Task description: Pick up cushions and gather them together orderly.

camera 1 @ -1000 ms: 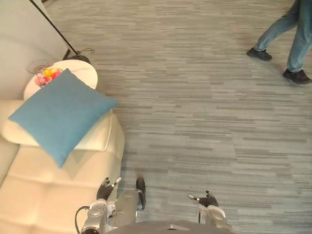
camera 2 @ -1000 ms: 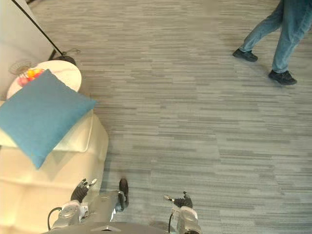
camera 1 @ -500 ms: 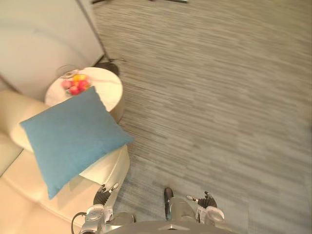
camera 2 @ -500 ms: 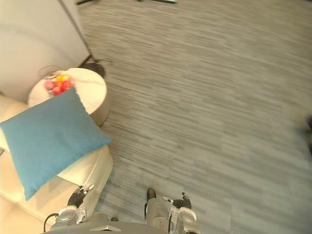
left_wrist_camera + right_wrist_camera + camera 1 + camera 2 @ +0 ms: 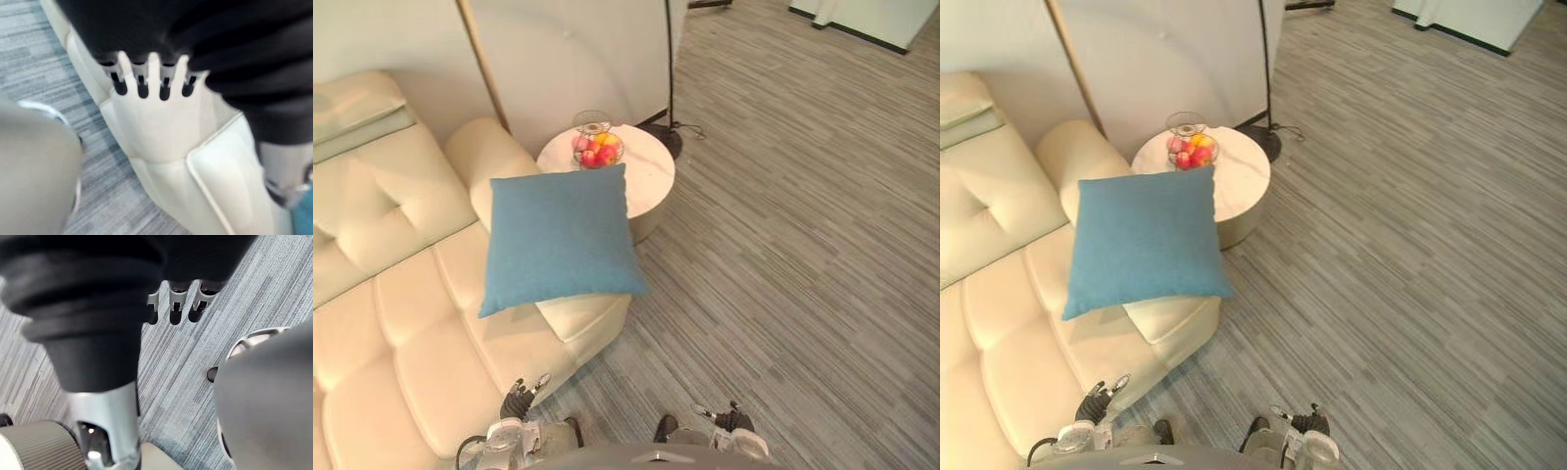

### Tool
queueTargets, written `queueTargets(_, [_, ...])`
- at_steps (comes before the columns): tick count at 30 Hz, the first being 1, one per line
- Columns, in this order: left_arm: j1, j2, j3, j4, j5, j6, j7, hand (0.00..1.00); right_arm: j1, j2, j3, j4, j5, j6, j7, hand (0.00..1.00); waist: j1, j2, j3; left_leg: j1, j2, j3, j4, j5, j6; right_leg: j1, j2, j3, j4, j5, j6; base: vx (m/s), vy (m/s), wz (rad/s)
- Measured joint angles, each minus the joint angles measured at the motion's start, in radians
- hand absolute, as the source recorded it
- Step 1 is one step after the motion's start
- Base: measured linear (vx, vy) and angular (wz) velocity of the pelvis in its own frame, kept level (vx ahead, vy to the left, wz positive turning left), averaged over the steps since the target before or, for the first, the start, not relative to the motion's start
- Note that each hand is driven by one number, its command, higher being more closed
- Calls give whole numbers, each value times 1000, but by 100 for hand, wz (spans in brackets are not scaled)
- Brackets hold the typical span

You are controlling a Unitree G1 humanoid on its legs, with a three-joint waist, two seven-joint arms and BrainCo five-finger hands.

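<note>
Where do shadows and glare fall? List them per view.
Left eye view: the blue cushion casts a soft shadow on the cream sofa under its lower edge; the round side table shows no harsh glare on top. Left wrist view: the sofa past the left hand is evenly lit.

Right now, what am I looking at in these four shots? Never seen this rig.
It's a two-legged humanoid robot. The two wide shots come from a stereo camera on its head, looking down. The two close ones come from cameras on its wrists. The left hand and right hand hang low, fingers relaxed, holding nothing. A blue cushion lies on the armrest of a cream sofa. Beside it stands a round white side table carrying a wire fruit basket. The left wrist view looks at the sofa, the right one at the grey carpet.
</note>
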Motion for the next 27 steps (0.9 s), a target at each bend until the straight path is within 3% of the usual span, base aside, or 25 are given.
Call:
queueTargets(6, [4,20,-21,3,12,3,0,0,-7,12,-1,0,-6,2,2,0,15,-2,-6,38,-62,-41,-19,6,19,52,-36,-8,-17,2,17,63,103,26])
queueTargets(9, [2,20,-21,3,10,2,-1,0,-17,13,8,0,-9,4,2,0,10,-18,6,51,-95,-50,-18,-16,48,11,-108,-4,144,-76,34,-17,71,17])
queueTargets(10, [2,19,-22,6,10,2,-1,0,-16,11,25,-2,-9,4,3,0,8,-24,9,55,-101,-57,-16,-32,54,-27,-133,22,243,-87,21,-55,43,10])
queueTargets(11, [4,24,-27,5,10,2,0,0,-25,7,42,-16,-9,4,6,0,9,-24,9,69,-113,-63,-19,-38,58,-92,-159,91,387,-80,-25,-58,54,13])
queueTargets(12, [5,27,-27,5,10,2,0,0,-24,5,43,-22,-9,4,6,0,5,-27,10,74,-117,-72,-20,-39,60,-115,-163,124,436,-72,-38,8,43,28])
queueTargets(13, [10,26,-25,4,9,3,2,0,-25,7,52,-25,-9,1,6,0,-13,-24,12,87,-117,-99,-21,-47,73,-155,-140,200,496,-111,-52,60,-41,43])
queueTargets(15, [4,33,-15,5,8,3,11,0,-26,13,83,-26,-8,0,8,0,-23,-37,14,84,-100,-134,-21,-48,71,-174,-42,277,460,-183,-46,77,-103,49])
queueTargets(17, [0,40,-5,9,9,2,11,0,-20,17,83,-26,-6,-1,8,0,-31,-53,17,78,-92,-185,-28,-40,41,-177,86,358,255,-168,-55,97,-158,82])
queueTargets(18, [-2,34,-1,21,11,4,11,0,-9,19,68,-24,0,-1,7,0,-38,-54,15,64,-94,-226,-17,-40,24,-160,94,354,246,-128,-67,135,-155,82])
queueTargets(23, [-4,-7,51,29,10,3,11,0,-11,0,34,-19,2,-1,7,0,-23,-9,12,74,-57,-281,-69,-17,-20,-119,122,268,203,-143,-79,200,-119,40])
queueTargets(27, [-5,-6,63,29,10,3,10,0,-6,12,17,-10,4,-1,7,0,-20,-22,9,125,-39,-295,-130,3,-32,-45,151,246,124,-129,-94,137,-53,16])
